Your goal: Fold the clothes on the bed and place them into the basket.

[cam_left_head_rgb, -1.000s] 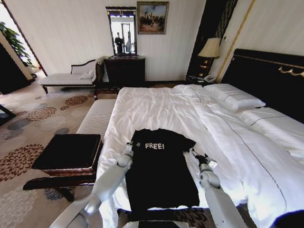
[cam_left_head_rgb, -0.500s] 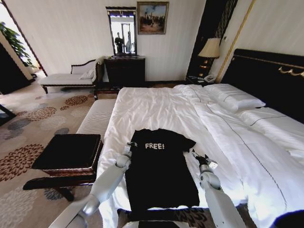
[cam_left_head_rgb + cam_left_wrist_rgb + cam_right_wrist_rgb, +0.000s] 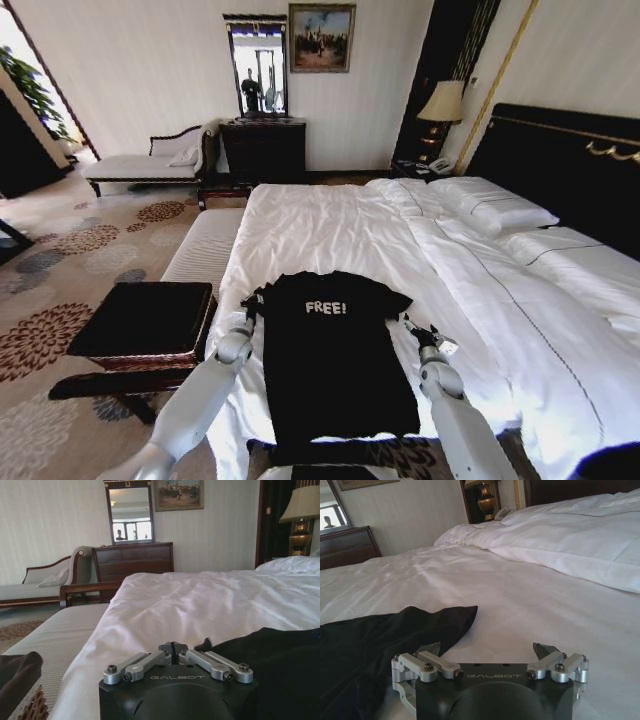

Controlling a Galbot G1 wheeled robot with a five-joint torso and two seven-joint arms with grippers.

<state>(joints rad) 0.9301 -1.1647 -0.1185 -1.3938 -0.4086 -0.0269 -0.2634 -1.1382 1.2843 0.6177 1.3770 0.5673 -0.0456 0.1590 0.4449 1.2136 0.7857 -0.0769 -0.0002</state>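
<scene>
The clothes, a black T-shirt [image 3: 335, 360] with white "FREE!" lettering, lie flat at the near end of the bed [image 3: 330, 225]. My left gripper [image 3: 250, 300] is at the shirt's left sleeve, which is drawn out sideways; in the left wrist view the left gripper [image 3: 172, 646] is shut, with the black cloth [image 3: 270, 660] right beside its tips. My right gripper [image 3: 410, 325] rests on the duvet just off the right sleeve [image 3: 445, 620], and in the right wrist view the right gripper [image 3: 486, 650] is open with nothing between its fingers. The basket [image 3: 145, 320] sits on a low wooden stand left of the bed.
A pale striped bench [image 3: 205, 245] runs along the bed's left side behind the basket. Pillows [image 3: 490, 210] and the dark headboard [image 3: 570, 160] are at the far right. A dresser [image 3: 262, 150] and a chaise [image 3: 140, 165] stand by the back wall.
My left gripper has moved to the left, and the shirt's left sleeve now spreads out toward it. The right arm has not moved.
</scene>
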